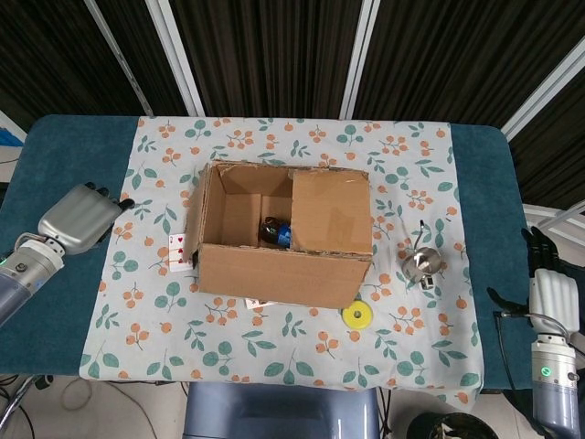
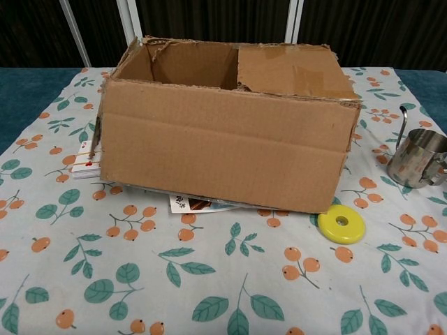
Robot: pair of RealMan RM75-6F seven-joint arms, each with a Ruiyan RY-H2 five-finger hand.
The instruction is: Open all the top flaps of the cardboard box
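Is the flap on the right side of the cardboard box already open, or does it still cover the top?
It still covers the top. The right flap lies flat over that half of the cardboard box; only the left half shows the inside.

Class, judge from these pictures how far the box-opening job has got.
Done: the left flap of the cardboard box hangs folded outward. In hand: nothing; the left robot hand and right robot hand are off the box. Left: the right flap lies closed over the opening.

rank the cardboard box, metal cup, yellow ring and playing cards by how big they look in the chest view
1. cardboard box
2. metal cup
3. yellow ring
4. playing cards, though the box partly hides them, so their place is unsure
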